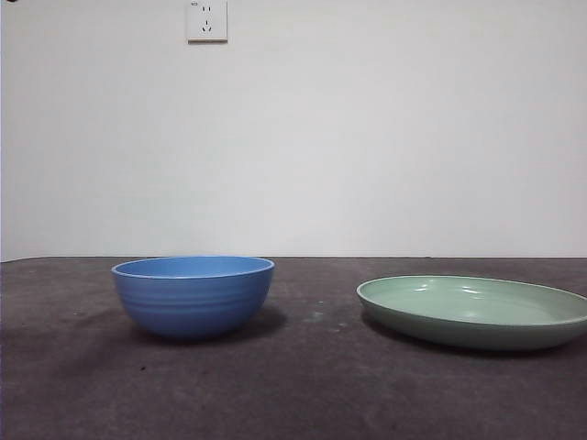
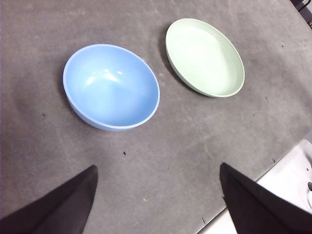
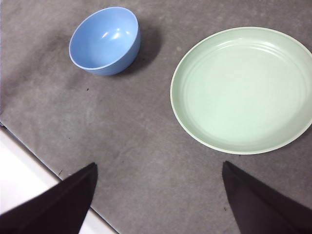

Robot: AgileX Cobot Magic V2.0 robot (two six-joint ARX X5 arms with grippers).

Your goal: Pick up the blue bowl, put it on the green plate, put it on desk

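The blue bowl (image 1: 193,296) stands upright and empty on the desk (image 1: 303,394) at the left. The green plate (image 1: 475,312) lies empty on the desk at the right, apart from the bowl. No arm shows in the front view. In the left wrist view, my left gripper (image 2: 158,195) is open and empty, held above the desk short of the bowl (image 2: 111,87) and plate (image 2: 204,56). In the right wrist view, my right gripper (image 3: 158,195) is open and empty, above the desk near the plate (image 3: 243,90), with the bowl (image 3: 105,40) farther off.
A white wall with a socket (image 1: 206,20) rises behind the desk. The desk's edge and a white surface beyond it show in the left wrist view (image 2: 292,180) and in the right wrist view (image 3: 24,170).
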